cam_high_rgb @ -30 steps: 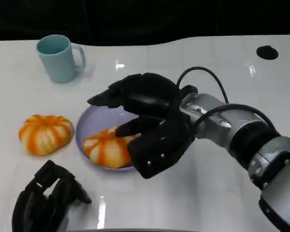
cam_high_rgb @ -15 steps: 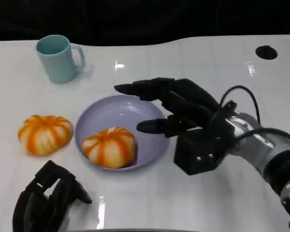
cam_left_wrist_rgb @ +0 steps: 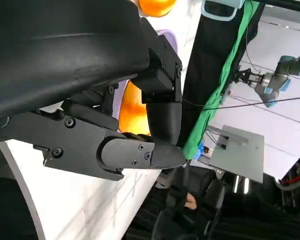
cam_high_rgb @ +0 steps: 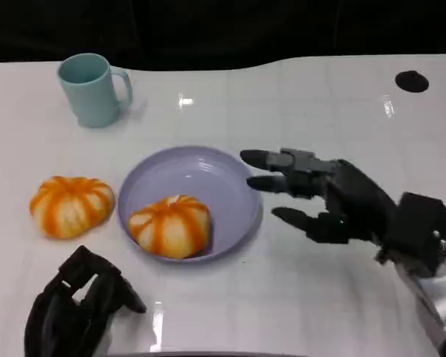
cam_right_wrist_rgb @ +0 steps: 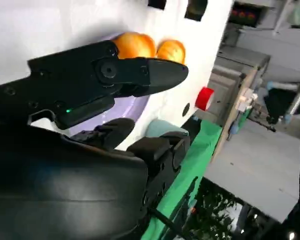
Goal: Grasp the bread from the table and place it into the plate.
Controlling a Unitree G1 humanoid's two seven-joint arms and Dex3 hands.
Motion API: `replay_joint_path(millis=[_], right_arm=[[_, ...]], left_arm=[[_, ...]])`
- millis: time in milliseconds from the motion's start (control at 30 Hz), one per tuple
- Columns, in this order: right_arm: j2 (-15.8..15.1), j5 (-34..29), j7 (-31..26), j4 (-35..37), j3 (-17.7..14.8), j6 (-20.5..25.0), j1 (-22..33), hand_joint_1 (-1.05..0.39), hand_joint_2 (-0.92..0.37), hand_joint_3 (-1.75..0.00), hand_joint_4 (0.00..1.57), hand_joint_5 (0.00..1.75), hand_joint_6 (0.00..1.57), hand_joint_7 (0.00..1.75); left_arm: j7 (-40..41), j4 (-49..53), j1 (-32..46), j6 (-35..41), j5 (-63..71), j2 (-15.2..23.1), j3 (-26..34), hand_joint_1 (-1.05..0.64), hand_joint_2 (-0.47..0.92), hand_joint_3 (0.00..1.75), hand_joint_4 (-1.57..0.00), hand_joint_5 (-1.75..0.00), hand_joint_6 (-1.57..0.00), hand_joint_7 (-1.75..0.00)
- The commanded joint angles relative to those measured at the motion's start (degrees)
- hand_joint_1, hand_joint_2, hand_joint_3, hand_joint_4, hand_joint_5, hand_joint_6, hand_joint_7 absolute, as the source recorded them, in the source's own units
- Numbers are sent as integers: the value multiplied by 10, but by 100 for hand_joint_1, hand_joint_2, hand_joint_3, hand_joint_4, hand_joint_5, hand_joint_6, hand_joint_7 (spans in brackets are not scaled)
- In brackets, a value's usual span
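Observation:
An orange-and-white striped bread (cam_high_rgb: 169,225) lies in the front part of the lilac plate (cam_high_rgb: 201,175); nothing touches it. The bread (cam_right_wrist_rgb: 135,45) and the plate (cam_right_wrist_rgb: 135,107) also appear beyond my fingers in the right wrist view. My right hand (cam_high_rgb: 334,197) hovers just right of the plate rim, fingers spread and pointing left, holding nothing. A second, similar bread (cam_high_rgb: 70,206) sits on the white table left of the plate. My left hand (cam_high_rgb: 78,305) rests at the table's front left with fingers curled in and nothing in them.
A pale teal mug (cam_high_rgb: 93,89) stands at the back left. A round black spot (cam_high_rgb: 410,80) marks the table at the back right. The table's far edge meets a dark background.
My right hand has let go of the bread in the plate and drawn back to the right, off the plate. The bread stays put. The left hand has not moved.

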Motion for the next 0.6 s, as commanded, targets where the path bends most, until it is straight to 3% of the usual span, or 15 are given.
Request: replay_joint_path(millis=[33,67,100,200,233,333,433,533,600], right_arm=[[21,102,78,-24,-50,51,47,-49,-92,-38,73,33,66,12],[24,120,95,-30,-59,68,57,-49,-92,-38,66,51,68,13],[25,132,108,-36,-66,82,67,-49,-92,-39,55,80,70,15],[27,160,127,-63,-88,123,103,-50,-92,-42,41,122,72,25],[27,172,134,-77,-94,143,116,-50,-92,-42,39,127,72,27],[25,206,154,-115,-113,197,151,-50,-92,-48,33,151,49,80],[16,227,167,-148,-127,256,176,-52,-92,-48,32,163,40,107],[9,243,174,-177,-140,309,199,-55,-92,-45,33,170,39,119],[9,260,181,-188,-150,340,210,-54,-92,-47,37,174,34,136]], left_arm=[[7,-4,0,-6,7,5,0,-58,92,26,-63,-175,-52,-150],[8,-5,1,-5,7,5,0,-59,92,26,-63,-175,-52,-150],[8,-7,2,-4,8,4,-1,-59,92,26,-63,-175,-52,-150],[12,-12,4,2,7,3,-2,-60,92,23,-64,-175,-52,-151],[13,-15,6,4,7,3,-3,-60,92,22,-64,-175,-52,-151],[15,-18,8,1,8,2,-3,-59,92,23,-64,-175,-51,-152],[16,-20,9,2,8,1,-4,-58,92,23,-63,-175,-51,-152],[13,-18,7,1,8,3,-4,-58,92,25,-63,-175,-50,-153],[11,-16,5,1,6,3,-3,-58,92,25,-63,-175,-49,-153]])
